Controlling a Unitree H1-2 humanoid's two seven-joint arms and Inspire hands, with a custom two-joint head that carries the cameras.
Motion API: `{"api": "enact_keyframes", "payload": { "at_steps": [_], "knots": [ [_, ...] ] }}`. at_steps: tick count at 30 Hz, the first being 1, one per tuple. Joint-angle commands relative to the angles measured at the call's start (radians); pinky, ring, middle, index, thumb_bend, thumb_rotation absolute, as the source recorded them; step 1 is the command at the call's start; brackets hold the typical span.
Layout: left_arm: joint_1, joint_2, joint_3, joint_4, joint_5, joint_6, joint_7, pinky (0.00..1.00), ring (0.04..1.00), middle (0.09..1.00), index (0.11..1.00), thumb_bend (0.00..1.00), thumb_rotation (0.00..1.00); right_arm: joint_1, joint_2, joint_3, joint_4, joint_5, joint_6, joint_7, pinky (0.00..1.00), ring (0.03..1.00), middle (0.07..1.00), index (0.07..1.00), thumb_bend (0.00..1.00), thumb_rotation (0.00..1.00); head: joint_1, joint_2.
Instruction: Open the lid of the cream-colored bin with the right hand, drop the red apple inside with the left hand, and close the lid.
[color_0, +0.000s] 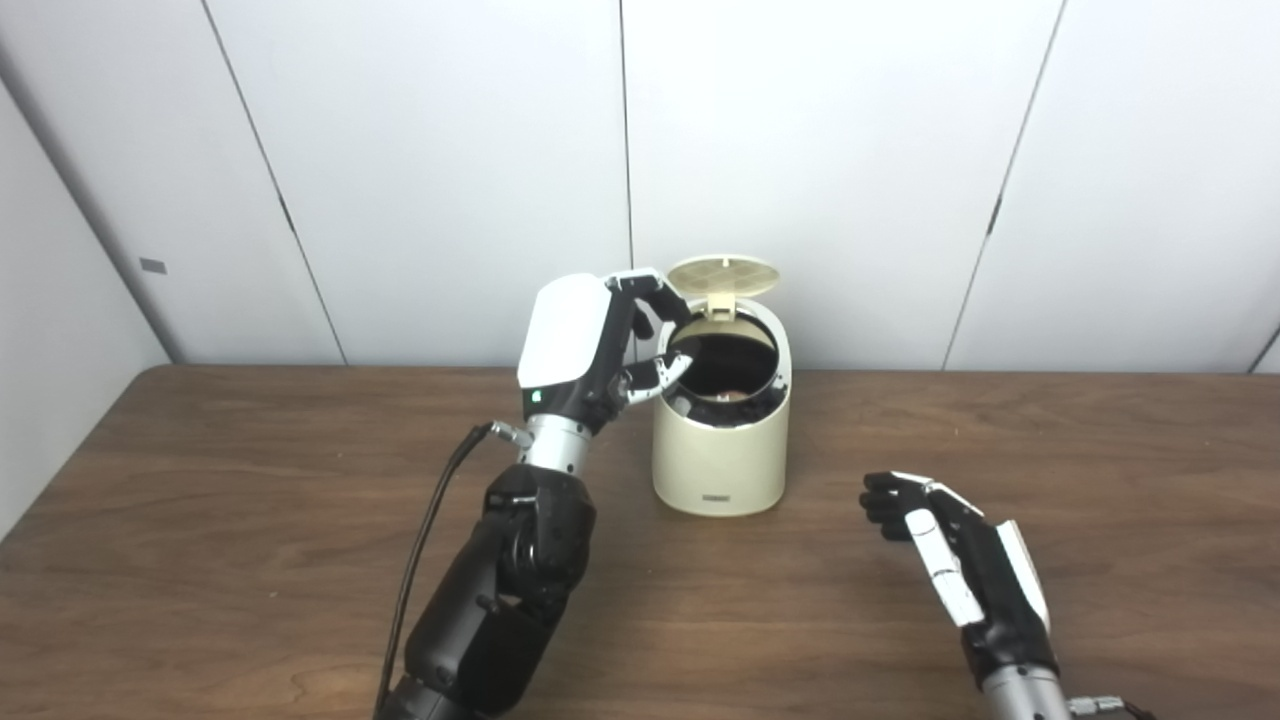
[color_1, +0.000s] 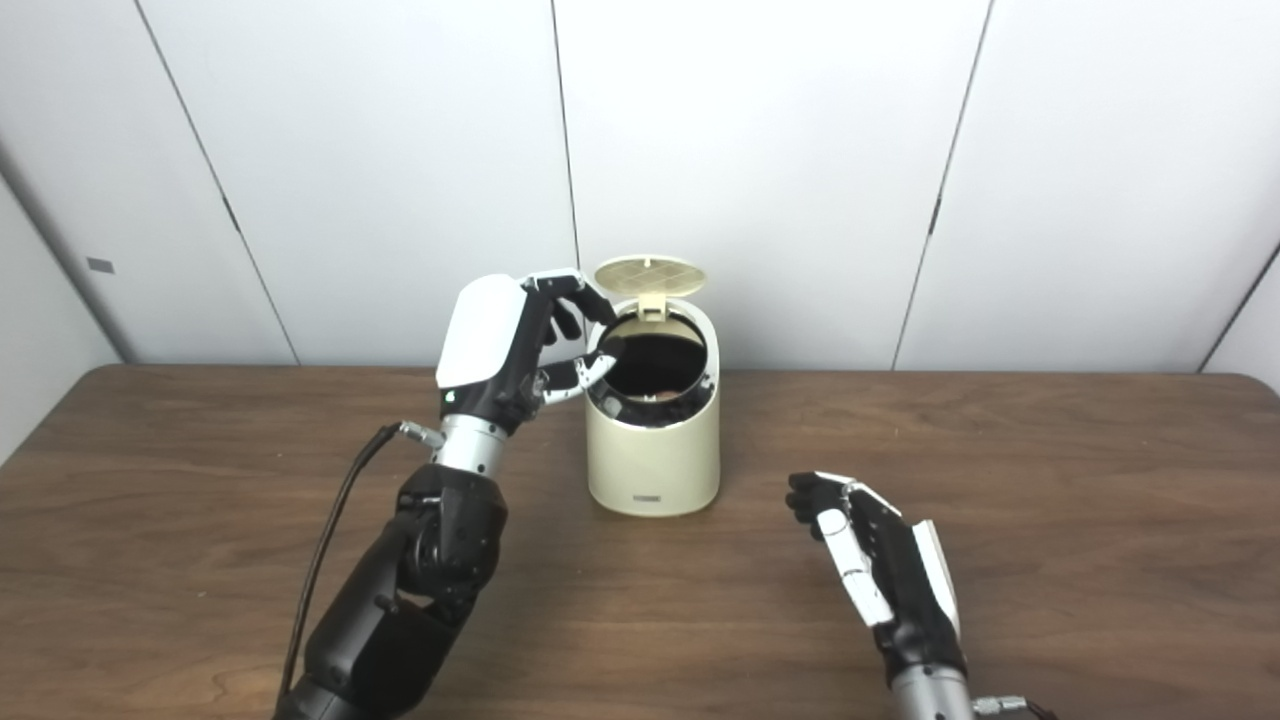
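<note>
Bin: the cream-colored round plastic bin (color_0: 720, 440) is standing upright on the dark brown wooden counter (color_0: 250, 520), near the white wall panels.
Lid: the cream-colored round lid (color_0: 723, 276) is standing raised on its rear hinge, leaving the dark mouth uncovered.
Apple: a small reddish patch, likely the red apple (color_0: 737, 395), is showing low inside the bin; too dim to be sure.
Left hand: the left hand (color_0: 640, 345) is hovering at the bin's left rim, fingers loosely spread, holding nothing.
Right hand: the right hand (color_0: 945, 545) is waiting well above the counter, right of the bin and apart from it, fingers curled but gripping nothing.
</note>
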Motion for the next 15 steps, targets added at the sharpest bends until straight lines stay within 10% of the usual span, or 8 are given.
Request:
{"api": "enact_keyframes", "payload": {
  "at_steps": [1, 15],
  "knots": [
    [-0.022, -0.011, 0.029, -0.055, -0.053, -0.03, 0.004, 0.35, 0.427, 0.518, 0.498, 0.48, 0.0, -0.026, 0.001, -0.002, -0.025, -0.001, -0.028, -0.003, 0.69, 0.687, 0.668, 0.682, 0.4, 0.9, 0.001, 0.001],
    [0.112, -0.072, 0.197, -0.244, -0.283, 0.056, -0.045, 0.33, 0.454, 0.551, 0.501, 0.47, 0.0, -0.014, -0.012, -0.023, -0.036, 0.043, -0.031, 0.014, 0.67, 0.711, 0.715, 0.694, 0.42, 0.89, 0.002, 0.008]
  ]
}}
